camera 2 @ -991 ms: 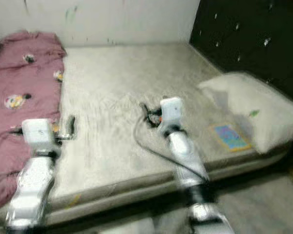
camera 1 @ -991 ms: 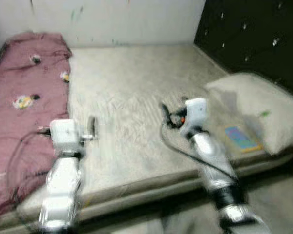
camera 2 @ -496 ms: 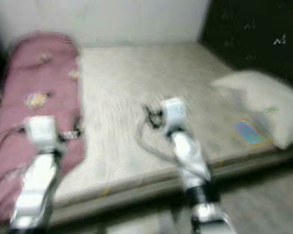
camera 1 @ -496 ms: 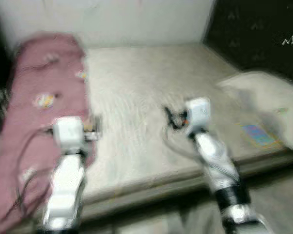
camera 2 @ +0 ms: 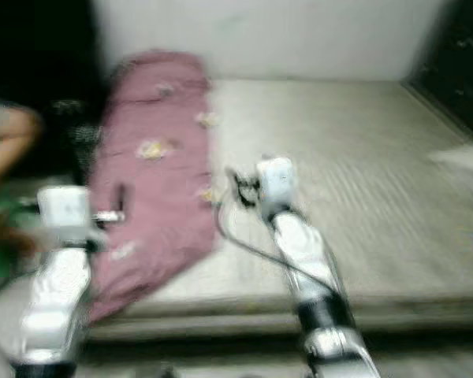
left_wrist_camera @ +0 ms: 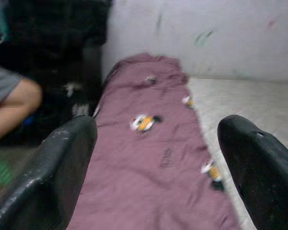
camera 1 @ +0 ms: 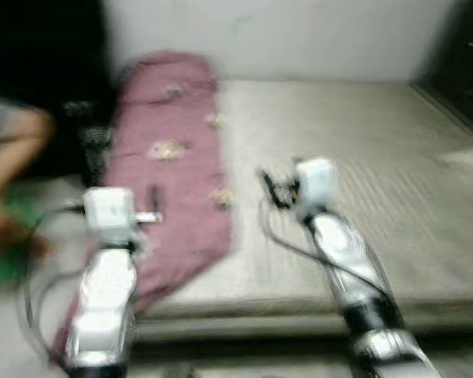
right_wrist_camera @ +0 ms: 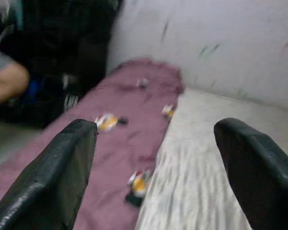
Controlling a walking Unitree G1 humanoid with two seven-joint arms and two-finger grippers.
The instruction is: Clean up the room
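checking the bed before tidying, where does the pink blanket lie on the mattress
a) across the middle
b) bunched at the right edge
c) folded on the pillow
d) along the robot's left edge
d, the pink blanket runs lengthwise down the left edge of the mattress, its near end drooping over the side.

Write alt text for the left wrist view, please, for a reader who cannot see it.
A maroon blanket with small printed patches lies along the bed's edge, seen between the left gripper's open jaws. A person's knee shows beside the bed.
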